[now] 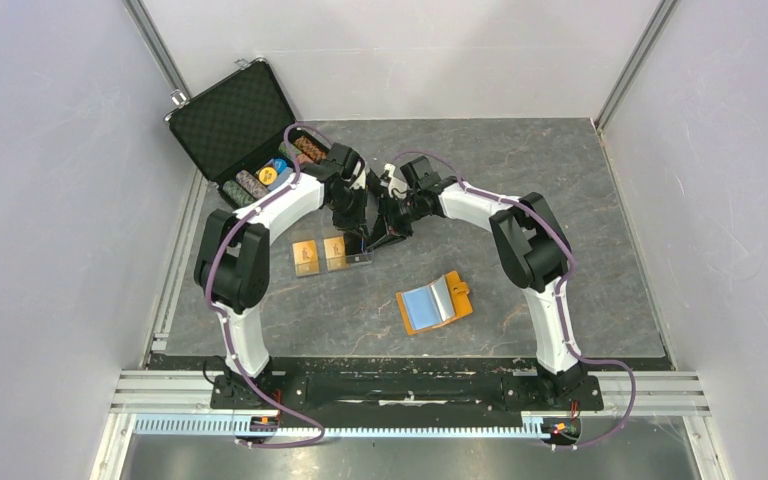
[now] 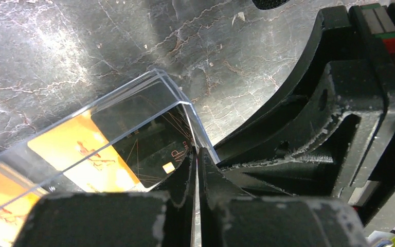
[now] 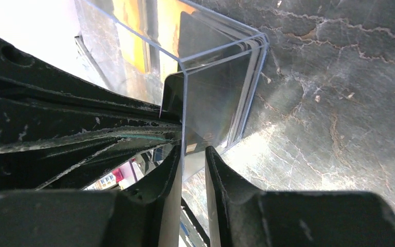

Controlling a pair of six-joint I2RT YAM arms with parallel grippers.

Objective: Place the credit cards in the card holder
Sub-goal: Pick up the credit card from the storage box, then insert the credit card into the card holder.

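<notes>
**Left gripper [image 2: 198, 159] pinches clear box [image 2: 133, 103] — cards may slip**

R gripper [image 3: 193, 154] sits narrow round the box wall; can't tell if it grips. The credit cards [image 1: 306, 255] are in the box, a black card [image 2: 154, 139] too; card holder [image 1: 435, 303] lies open, well apart. If both pull diff. ways, box could tip or pop out — cards fall. Black card's tiny marks can't be read.

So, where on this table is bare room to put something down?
Bare slate lies right of and behind the right arm, up to the table edges. Another lies between the left arm and the card holder. Crowded: the middle, where the left gripper and right gripper meet at the clear box with the gold cards; the black case fills the far left corner.
</notes>
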